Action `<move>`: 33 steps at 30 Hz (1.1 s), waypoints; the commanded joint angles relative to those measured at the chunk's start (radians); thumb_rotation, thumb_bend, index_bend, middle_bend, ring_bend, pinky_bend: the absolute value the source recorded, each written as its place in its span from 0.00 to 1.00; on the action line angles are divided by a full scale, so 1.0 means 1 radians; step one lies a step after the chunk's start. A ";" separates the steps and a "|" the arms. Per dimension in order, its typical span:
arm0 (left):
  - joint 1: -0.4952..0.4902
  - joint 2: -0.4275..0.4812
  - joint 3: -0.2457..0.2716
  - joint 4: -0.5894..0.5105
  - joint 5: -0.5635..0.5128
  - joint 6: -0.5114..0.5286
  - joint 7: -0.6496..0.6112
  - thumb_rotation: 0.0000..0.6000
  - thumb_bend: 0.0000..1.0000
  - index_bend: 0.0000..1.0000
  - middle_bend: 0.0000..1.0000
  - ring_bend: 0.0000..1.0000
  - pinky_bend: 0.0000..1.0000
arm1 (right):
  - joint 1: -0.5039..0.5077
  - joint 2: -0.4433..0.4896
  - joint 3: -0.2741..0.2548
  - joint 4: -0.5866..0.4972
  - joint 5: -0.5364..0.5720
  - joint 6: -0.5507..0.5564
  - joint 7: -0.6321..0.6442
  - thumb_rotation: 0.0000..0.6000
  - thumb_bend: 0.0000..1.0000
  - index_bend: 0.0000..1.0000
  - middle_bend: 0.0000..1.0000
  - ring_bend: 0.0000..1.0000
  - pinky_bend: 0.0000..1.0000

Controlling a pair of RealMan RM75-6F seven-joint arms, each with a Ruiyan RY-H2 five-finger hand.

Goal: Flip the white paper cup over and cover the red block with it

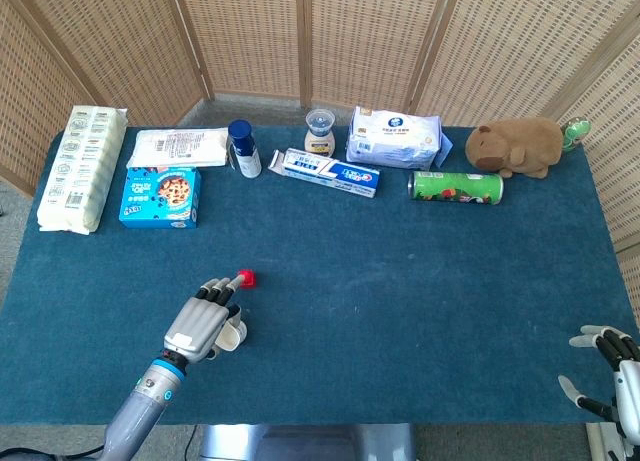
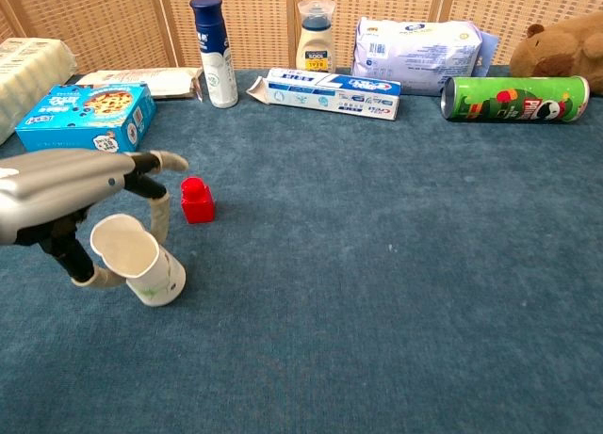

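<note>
The white paper cup [image 2: 139,262] stands mouth-up but tilted to the left, its rim squeezed into an oval. My left hand [image 2: 71,191] grips it from the left, thumb on its left side and fingers [image 2: 158,215] on its right. From the head view much of the cup [image 1: 234,333] shows beside my left hand [image 1: 204,317]. The red block [image 2: 196,200] sits on the blue cloth just behind and right of the cup, also seen as the red block [image 1: 245,277] past my fingertips. My right hand [image 1: 610,366] hangs at the table's near right corner, fingers spread, holding nothing.
Along the back stand a blue cookie box [image 2: 80,115], a blue-capped bottle [image 2: 213,50], a toothpaste box [image 2: 326,92], a small jar [image 2: 316,37], a wipes pack [image 2: 416,42], a green can [image 2: 514,98] and a plush toy [image 1: 518,145]. Blue tablecloth [image 2: 396,265] stretches to the right.
</note>
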 commanded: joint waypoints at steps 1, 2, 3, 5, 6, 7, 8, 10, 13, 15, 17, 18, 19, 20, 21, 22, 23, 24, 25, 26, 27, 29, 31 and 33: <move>0.005 0.017 0.002 -0.008 0.015 0.011 -0.015 0.97 0.24 0.50 0.04 0.00 0.10 | 0.000 -0.001 0.000 0.001 0.001 -0.002 0.001 1.00 0.26 0.38 0.30 0.23 0.29; 0.007 0.021 0.002 -0.012 0.020 0.013 -0.024 0.97 0.24 0.50 0.04 0.00 0.10 | 0.001 -0.002 0.000 0.002 0.001 -0.003 0.001 1.00 0.26 0.38 0.30 0.23 0.29; 0.010 0.026 0.002 -0.015 0.023 0.013 -0.036 0.97 0.24 0.50 0.04 0.00 0.10 | 0.001 -0.003 0.000 0.003 0.001 -0.004 0.002 1.00 0.26 0.38 0.30 0.23 0.29; 0.016 0.041 -0.001 -0.027 0.023 0.007 -0.080 0.97 0.24 0.50 0.04 0.00 0.10 | 0.003 -0.005 0.001 0.005 0.001 -0.008 0.004 1.00 0.26 0.38 0.30 0.23 0.29; 0.020 0.052 -0.004 -0.032 0.022 0.001 -0.112 0.97 0.24 0.50 0.04 0.00 0.10 | 0.005 -0.006 0.002 0.006 0.000 -0.009 0.004 1.00 0.26 0.38 0.30 0.23 0.29; 0.025 0.062 -0.007 -0.034 0.021 -0.001 -0.140 0.97 0.23 0.50 0.04 0.00 0.10 | 0.006 -0.006 0.003 0.007 -0.001 -0.010 0.004 1.00 0.26 0.38 0.30 0.23 0.29; 0.028 0.072 -0.009 -0.034 0.024 -0.006 -0.164 0.97 0.23 0.50 0.04 0.00 0.10 | 0.007 -0.007 0.003 0.007 -0.001 -0.011 0.005 1.00 0.26 0.38 0.30 0.23 0.29; 0.035 0.087 -0.013 -0.035 0.029 -0.009 -0.206 0.96 0.23 0.50 0.04 0.00 0.10 | 0.008 -0.008 0.004 0.008 -0.001 -0.013 0.006 1.00 0.26 0.38 0.30 0.23 0.29; 0.052 0.114 -0.018 -0.040 0.036 -0.016 -0.288 0.95 0.23 0.50 0.04 0.00 0.10 | 0.010 -0.010 0.005 0.010 -0.001 -0.016 0.007 1.00 0.26 0.38 0.30 0.23 0.29; 0.068 0.140 -0.024 -0.045 0.042 -0.028 -0.380 0.95 0.23 0.50 0.04 0.00 0.10 | 0.012 -0.014 0.005 0.012 -0.001 -0.019 0.009 1.00 0.26 0.38 0.30 0.23 0.29; 0.087 0.170 -0.035 -0.046 0.038 -0.050 -0.502 0.94 0.23 0.50 0.04 0.00 0.10 | 0.015 -0.018 0.005 0.016 -0.001 -0.025 0.009 1.00 0.26 0.38 0.30 0.23 0.29; 0.093 0.189 -0.041 -0.042 0.037 -0.073 -0.572 0.94 0.23 0.50 0.04 0.00 0.10 | 0.018 -0.022 0.005 0.017 -0.001 -0.029 0.008 1.00 0.26 0.38 0.30 0.23 0.29; 0.098 0.208 -0.045 -0.036 0.033 -0.098 -0.631 0.94 0.23 0.50 0.04 0.00 0.10 | 0.020 -0.025 0.005 0.018 -0.002 -0.033 0.007 1.00 0.26 0.38 0.30 0.23 0.29; 0.101 0.226 -0.049 -0.030 0.029 -0.121 -0.683 0.94 0.23 0.50 0.04 0.00 0.10 | 0.022 -0.028 0.005 0.018 -0.003 -0.036 0.007 1.00 0.26 0.38 0.30 0.23 0.29; 0.107 0.247 -0.057 -0.019 0.023 -0.150 -0.757 0.95 0.22 0.50 0.04 0.00 0.10 | 0.026 -0.032 0.005 0.018 -0.006 -0.041 0.006 1.00 0.26 0.38 0.30 0.23 0.29; 0.111 0.260 -0.062 -0.012 0.019 -0.170 -0.807 0.95 0.22 0.50 0.04 0.00 0.10 | 0.029 -0.035 0.005 0.018 -0.008 -0.044 0.004 1.00 0.26 0.38 0.30 0.23 0.29; 0.117 0.272 -0.074 -0.012 -0.002 -0.202 -0.889 0.95 0.22 0.50 0.04 0.00 0.10 | 0.033 -0.038 0.006 0.016 -0.011 -0.047 0.002 1.00 0.26 0.38 0.30 0.23 0.29; 0.115 0.290 -0.085 -0.007 -0.005 -0.248 -0.965 0.95 0.22 0.50 0.04 0.00 0.10 | 0.034 -0.040 0.007 0.015 -0.011 -0.048 -0.001 1.00 0.26 0.38 0.30 0.23 0.29; 0.114 0.302 -0.092 -0.003 -0.005 -0.278 -1.014 0.95 0.22 0.50 0.04 0.00 0.10 | 0.035 -0.041 0.007 0.014 -0.011 -0.049 -0.002 1.00 0.26 0.38 0.30 0.23 0.29; 0.113 0.313 -0.099 0.002 -0.002 -0.305 -1.056 0.95 0.22 0.50 0.04 0.00 0.10 | 0.036 -0.042 0.007 0.013 -0.011 -0.050 -0.004 1.00 0.26 0.38 0.30 0.23 0.29; 0.111 0.325 -0.108 0.009 0.001 -0.336 -1.106 0.95 0.22 0.50 0.04 0.00 0.10 | 0.036 -0.042 0.007 0.012 -0.011 -0.051 -0.007 1.00 0.26 0.38 0.30 0.23 0.29; 0.110 0.338 -0.119 0.019 0.003 -0.366 -1.157 0.95 0.21 0.50 0.04 0.00 0.10 | 0.037 -0.043 0.007 0.010 -0.010 -0.052 -0.011 1.00 0.26 0.38 0.30 0.23 0.29; 0.107 0.349 -0.125 0.028 0.009 -0.390 -1.189 0.95 0.21 0.47 0.04 0.00 0.10 | 0.037 -0.044 0.007 0.007 -0.009 -0.052 -0.014 1.00 0.26 0.38 0.30 0.23 0.29; 0.105 0.357 -0.127 0.036 0.011 -0.408 -1.208 0.95 0.21 0.36 0.04 0.00 0.10 | 0.037 -0.044 0.008 0.005 -0.008 -0.051 -0.017 1.00 0.26 0.38 0.30 0.23 0.29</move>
